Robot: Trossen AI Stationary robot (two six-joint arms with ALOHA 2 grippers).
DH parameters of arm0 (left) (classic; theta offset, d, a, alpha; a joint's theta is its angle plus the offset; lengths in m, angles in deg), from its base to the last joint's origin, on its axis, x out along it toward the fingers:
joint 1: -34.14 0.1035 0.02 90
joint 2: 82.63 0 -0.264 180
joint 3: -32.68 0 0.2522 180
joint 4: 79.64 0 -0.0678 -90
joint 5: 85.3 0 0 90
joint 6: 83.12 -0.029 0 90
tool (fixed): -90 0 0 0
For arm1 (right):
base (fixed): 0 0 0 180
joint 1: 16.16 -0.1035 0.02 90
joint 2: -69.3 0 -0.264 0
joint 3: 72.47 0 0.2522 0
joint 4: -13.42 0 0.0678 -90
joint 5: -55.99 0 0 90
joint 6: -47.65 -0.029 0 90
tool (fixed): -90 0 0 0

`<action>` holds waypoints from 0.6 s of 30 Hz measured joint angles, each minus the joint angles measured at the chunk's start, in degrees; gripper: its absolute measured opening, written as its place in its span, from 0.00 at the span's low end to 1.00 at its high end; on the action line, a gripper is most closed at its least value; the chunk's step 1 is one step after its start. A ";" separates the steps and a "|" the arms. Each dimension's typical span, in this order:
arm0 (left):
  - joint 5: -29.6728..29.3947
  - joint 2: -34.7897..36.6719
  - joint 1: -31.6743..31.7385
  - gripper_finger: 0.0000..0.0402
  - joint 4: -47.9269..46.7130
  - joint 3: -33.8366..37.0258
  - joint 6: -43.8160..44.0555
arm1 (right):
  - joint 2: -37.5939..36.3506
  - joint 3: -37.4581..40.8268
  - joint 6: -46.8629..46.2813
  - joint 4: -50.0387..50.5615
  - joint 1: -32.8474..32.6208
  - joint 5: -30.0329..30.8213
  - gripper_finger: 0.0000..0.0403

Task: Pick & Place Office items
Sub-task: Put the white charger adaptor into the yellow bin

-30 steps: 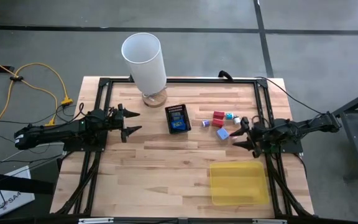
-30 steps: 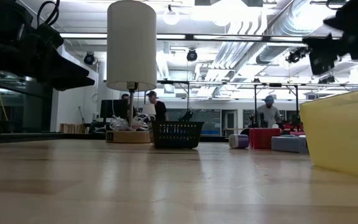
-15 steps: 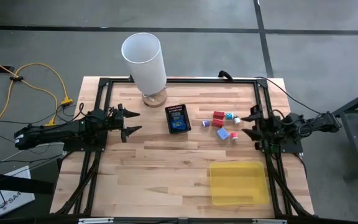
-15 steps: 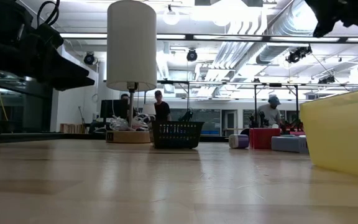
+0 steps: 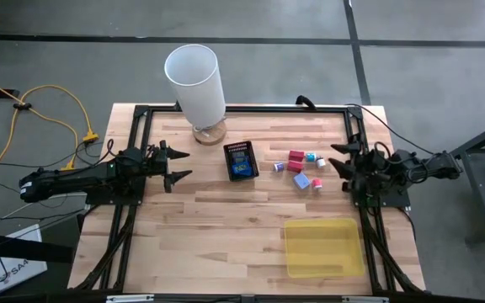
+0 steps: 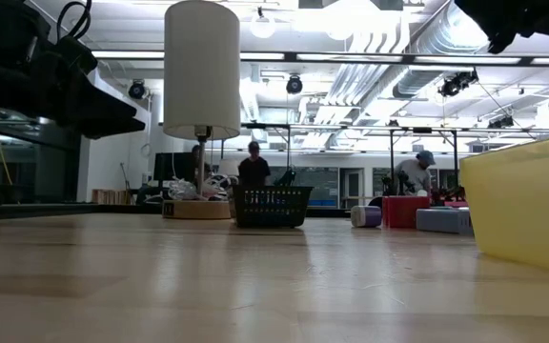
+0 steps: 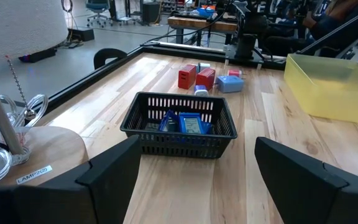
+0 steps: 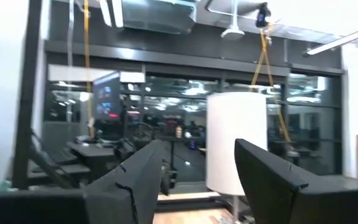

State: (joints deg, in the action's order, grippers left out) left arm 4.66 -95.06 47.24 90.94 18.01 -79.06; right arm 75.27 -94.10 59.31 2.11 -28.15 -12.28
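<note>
Step in hand, as judged: the right gripper drawing back, up and away from the items, nothing gripped yet. Right gripper (image 5: 341,162) hangs above the table's right edge, fingers part open and empty; its wrist view looks level across at the lamp (image 8: 236,142) and the room, so the wrist is tipped up, not aimed at the table. Left gripper (image 5: 175,166) waits over the left side of the table, wide open and also empty, pointing at the mesh box (image 5: 241,160). Loose items (image 5: 303,167) lie in a small cluster on the bare wood between the mesh box and the right gripper: red blocks (image 5: 295,156), a pale blue block (image 5: 301,180), a purple piece (image 5: 279,167), small white/teal pieces (image 5: 311,157). Nearest pieces sit just beside the right fingertips in the top-down view, but the gripper looks to be well above them, since the low view shows it only at the top corner (image 6: 518,19). Mesh box already holds blue and black items (image 7: 185,124), seen through the left wrist view. Yellow tray (image 5: 323,247) lies on the near side of the right gripper, apparently holding nothing. Any next pick would call for the right wrist to pitch down, centre the open fingers over one block, likely the pale blue or a red one, and descend. Blocks crowd each other, so a finger could nudge a neighbour. Destination cannot be told from this moment.
</note>
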 joint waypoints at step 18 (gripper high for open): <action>0.00 -0.01 0.01 0.77 0.01 0.00 0.00 | 2.97 -14.66 -7.17 27.90 0.00 6.91 0.47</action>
State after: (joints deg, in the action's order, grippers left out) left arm 4.66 -95.07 47.26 90.95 18.01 -79.05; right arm 78.25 -108.76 52.14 30.01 -28.15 -5.37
